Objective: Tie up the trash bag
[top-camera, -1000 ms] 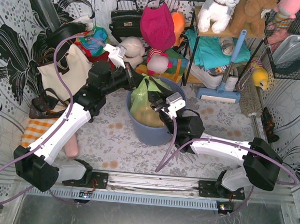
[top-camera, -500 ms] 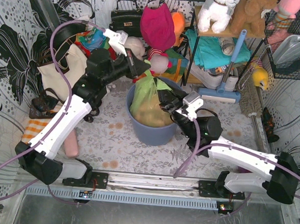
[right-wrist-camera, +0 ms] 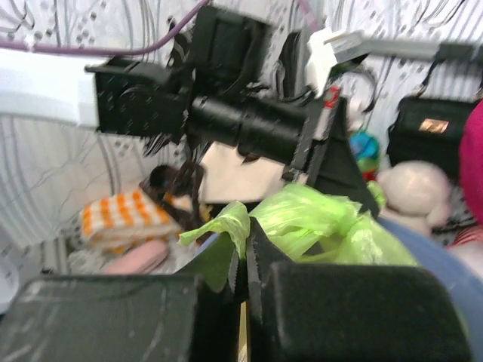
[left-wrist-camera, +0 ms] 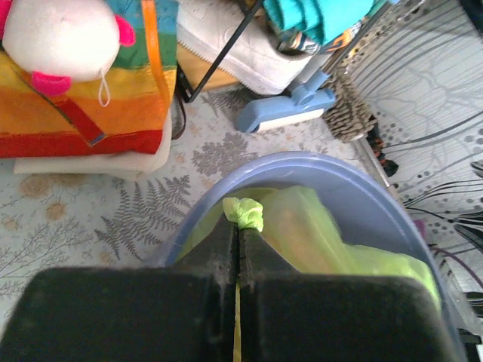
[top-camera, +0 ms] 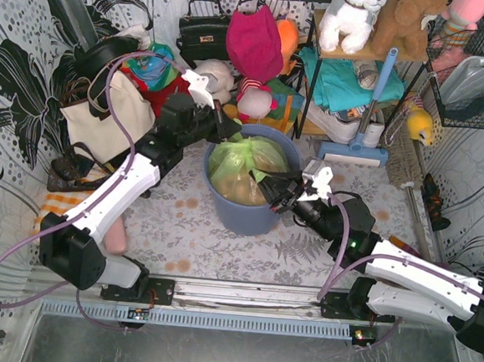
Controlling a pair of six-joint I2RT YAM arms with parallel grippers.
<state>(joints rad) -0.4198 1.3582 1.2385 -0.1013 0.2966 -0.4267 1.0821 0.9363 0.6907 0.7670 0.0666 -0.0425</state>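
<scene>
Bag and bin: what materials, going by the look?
The bag: thin light-green plastic film, translucent and slightly glossy; it crumples, and tan contents show through. The bin: blue-grey, with a smooth rigid wall and a rounded rim, probably moulded plastic.

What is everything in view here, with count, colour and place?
trash bag: one, light green, inside bin
bin: one, blue-grey, centre
tote: one, cream, left of bin
handbag: one, black, at back
plush toys: several, mixed colours, along back
broom: one, blue, behind bin to the right
wire basket: one, black, far right
cloth: one, orange-white check, far left
left pincer: one, black, shut on trash bag
right pincer: one, black, shut on trash bag
</scene>
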